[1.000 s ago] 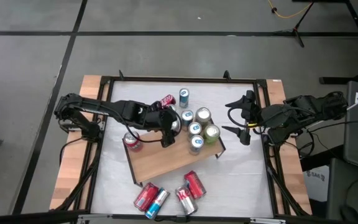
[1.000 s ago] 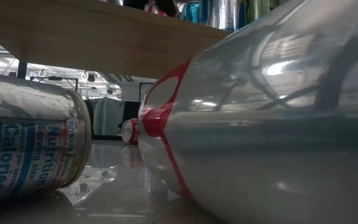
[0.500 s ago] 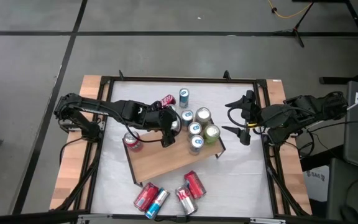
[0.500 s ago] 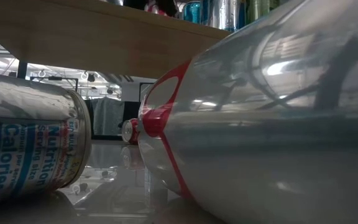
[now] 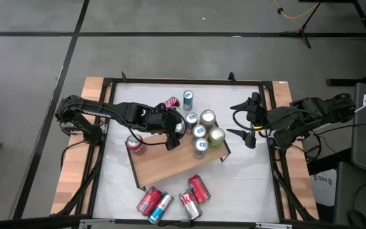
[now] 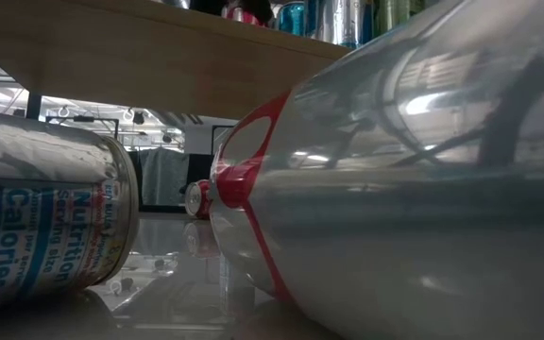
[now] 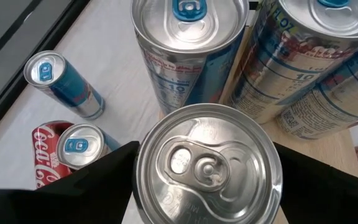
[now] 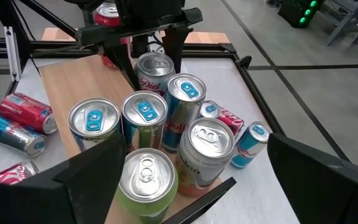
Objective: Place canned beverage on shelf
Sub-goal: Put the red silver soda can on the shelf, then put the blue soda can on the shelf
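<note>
Left wrist view showed the left pincer clamped around a silver aluminium drink can, upright on the light-brown wooden shelf beside other cans. Likely light, slick, dentable; grip mid-body. Right pincer hung spread apart, well clear.

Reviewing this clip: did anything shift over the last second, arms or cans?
Nothing visibly changed. The left gripper still straddles the silver can on the shelf, and the right gripper still waits, fingers open, beside the shelf.
</note>
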Controlling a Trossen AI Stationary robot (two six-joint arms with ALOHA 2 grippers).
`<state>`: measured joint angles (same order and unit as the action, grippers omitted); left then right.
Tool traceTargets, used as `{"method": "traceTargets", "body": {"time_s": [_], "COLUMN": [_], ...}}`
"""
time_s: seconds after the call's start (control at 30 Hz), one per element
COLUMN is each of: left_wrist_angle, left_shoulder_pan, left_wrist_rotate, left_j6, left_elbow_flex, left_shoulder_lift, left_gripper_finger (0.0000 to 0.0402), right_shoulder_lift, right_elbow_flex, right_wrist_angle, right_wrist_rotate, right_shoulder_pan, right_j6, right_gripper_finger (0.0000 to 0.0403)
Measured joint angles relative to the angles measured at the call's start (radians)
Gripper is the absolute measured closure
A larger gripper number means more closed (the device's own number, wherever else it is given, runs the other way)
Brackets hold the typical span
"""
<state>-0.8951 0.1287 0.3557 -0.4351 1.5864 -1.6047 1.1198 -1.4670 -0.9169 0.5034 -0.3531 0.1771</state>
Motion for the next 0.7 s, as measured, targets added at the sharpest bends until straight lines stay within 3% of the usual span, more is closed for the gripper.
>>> {"method": "traceTargets", "body": {"time_s": [0.37, 0.7], "left_wrist_angle": [-0.001, -0.009], "left_shoulder_pan": [0.0, 0.0], "left_wrist_rotate": [-0.001, -0.007], "left_j6": [0.0, 0.001], "left_elbow_flex": [0.001, 0.118], "left_shoulder_lift": [0.0, 0.002], "left_gripper_finger": [0.0074, 0.0074], "right_shoulder_lift": [0.0, 0.0], "right_elbow_flex": [0.0, 0.0], "right_wrist_angle": [0.0, 0.0], "right_wrist_rotate": [0.0, 0.0], "right_shoulder_pan": [0.0, 0.0], "right_j6": [0.0, 0.0], "right_gripper_finger": [0.0024, 0.0024]}}
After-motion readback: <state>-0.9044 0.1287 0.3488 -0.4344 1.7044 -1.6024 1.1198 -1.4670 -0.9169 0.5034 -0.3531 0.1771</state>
